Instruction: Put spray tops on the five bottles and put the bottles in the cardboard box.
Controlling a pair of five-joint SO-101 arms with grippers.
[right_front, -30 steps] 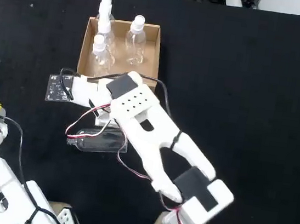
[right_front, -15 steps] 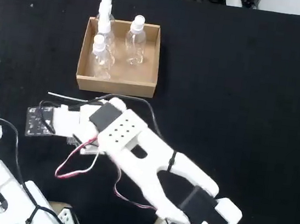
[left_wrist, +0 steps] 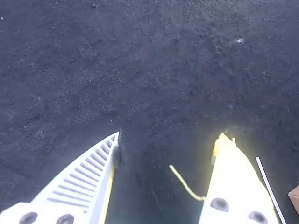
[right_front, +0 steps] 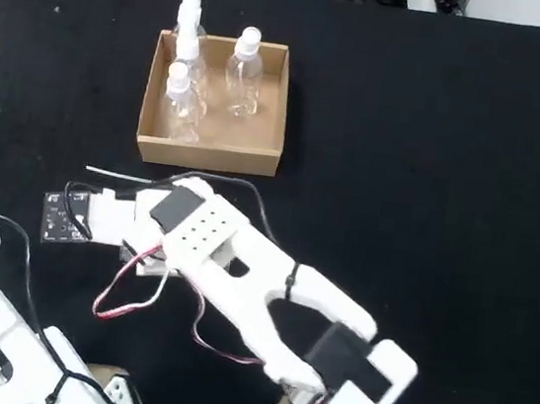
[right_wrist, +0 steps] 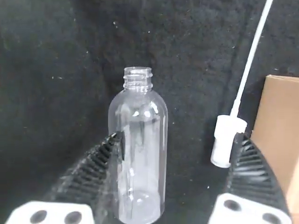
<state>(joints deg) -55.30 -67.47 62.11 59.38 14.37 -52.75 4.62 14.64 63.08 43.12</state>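
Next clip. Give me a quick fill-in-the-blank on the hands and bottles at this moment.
1. The clear bottle between the open fingers of the right hand has ___ spray top on its neck.
2. A loose spray top lies on the table between that bottle and the corner of the ___ box.
3. The left hand is open over a bare patch of the ___ table.

Missing words: no; cardboard; black.

In the high view we find the uncapped bottle (right_wrist: 138, 149) almost wholly hidden under the right arm (right_front: 241, 268), and in the right wrist view the tube of the spray top (right_wrist: 226, 140) and the cardboard box (right_wrist: 280, 126) run off the edge.
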